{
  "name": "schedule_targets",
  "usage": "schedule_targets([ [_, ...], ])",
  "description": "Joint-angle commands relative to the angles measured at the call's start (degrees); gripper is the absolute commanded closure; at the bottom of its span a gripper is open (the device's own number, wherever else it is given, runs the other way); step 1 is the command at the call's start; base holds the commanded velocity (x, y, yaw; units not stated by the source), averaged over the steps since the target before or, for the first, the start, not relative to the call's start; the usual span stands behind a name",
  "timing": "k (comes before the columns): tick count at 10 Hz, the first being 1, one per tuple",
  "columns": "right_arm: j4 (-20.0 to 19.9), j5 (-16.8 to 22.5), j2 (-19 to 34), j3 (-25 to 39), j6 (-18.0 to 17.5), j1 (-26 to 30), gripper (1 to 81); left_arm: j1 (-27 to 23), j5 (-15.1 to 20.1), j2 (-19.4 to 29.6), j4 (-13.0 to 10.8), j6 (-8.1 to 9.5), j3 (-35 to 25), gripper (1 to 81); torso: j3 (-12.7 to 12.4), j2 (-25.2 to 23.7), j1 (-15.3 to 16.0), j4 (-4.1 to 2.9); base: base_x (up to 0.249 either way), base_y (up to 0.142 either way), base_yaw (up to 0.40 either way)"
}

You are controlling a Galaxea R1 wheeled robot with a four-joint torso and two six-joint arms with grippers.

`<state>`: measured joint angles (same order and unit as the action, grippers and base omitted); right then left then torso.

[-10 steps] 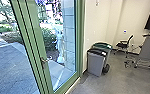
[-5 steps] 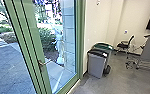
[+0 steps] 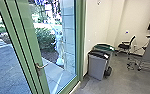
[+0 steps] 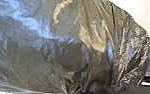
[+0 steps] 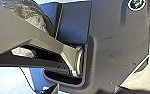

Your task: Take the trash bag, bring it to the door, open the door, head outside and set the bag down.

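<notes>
Step in hand, as judged: carry-to-door, at or close to its end, with opening the door to follow. The door (image 3: 31, 42), green-framed and glazed, stands on the left of the head view; it looks shut, though I cannot confirm the latch. Its lever handle (image 3: 42, 66) sits on the near-left upright and points roughly toward the right.

Task object: the trash bag (image 4: 58, 50) is indoors with the robot, off the floor as far as I can judge. It bulges across the left wrist view and draws in to a tight gather, where the left gripper (image 4: 82, 89) appears to have its fingers closed on it. Part of the bag also shows in the right wrist view, behind an arm link — not taken as a second grip. Right gripper state: cannot tell.

Surroundings: a grey bin with a black lid (image 3: 97, 67) and a green-lidded bin (image 3: 104, 47) behind it, right of the door; a chair (image 3: 125, 46) farther off. Beyond the glass, paving (image 3: 6, 62) and shrubs (image 3: 44, 38).

Next move calls for a free gripper on the lever, turning it without slackening the bag hold. Risk: the bag swinging into the door frame or snagging on the handle.
</notes>
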<state>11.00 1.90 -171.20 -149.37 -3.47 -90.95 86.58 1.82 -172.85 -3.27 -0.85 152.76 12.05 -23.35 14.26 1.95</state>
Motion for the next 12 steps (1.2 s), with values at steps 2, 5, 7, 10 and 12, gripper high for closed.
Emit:
schedule_targets([
  [2,0.25,3.37,-0.04,-0.03,0.31,1.96,1.0,-2.15,3.37,-0.04,-0.51,-0.38,-0.27,81.1,0.0,0.0,0.0,0.0,0.135,0.0,0.0],
  [5,0.25,3.37,-0.13,0.05,0.31,2.13,1.0,-2.15,3.37,-0.04,-0.51,-0.38,-0.27,81.1,0.0,0.0,0.0,0.0,0.135,0.0,0.0],
  [7,0.34,3.37,-0.13,0.05,0.4,2.13,1.0,-2.15,3.37,-0.13,-0.51,-0.38,-0.27,81.1,0.0,0.0,0.0,0.0,0.135,0.0,0.0],
  [10,0.52,3.37,-0.22,0.06,0.4,1.96,1.0,-2.15,3.37,-0.13,-0.51,-0.38,-0.27,81.1,0.0,0.0,0.0,0.0,0.135,0.0,0.0],
  [12,0.61,3.37,-0.3,-0.03,0.4,2.04,1.0,-2.15,3.37,-0.13,-0.51,-0.38,-0.27,81.1,0.0,0.0,0.02,0.0,0.135,0.0,0.0],
])
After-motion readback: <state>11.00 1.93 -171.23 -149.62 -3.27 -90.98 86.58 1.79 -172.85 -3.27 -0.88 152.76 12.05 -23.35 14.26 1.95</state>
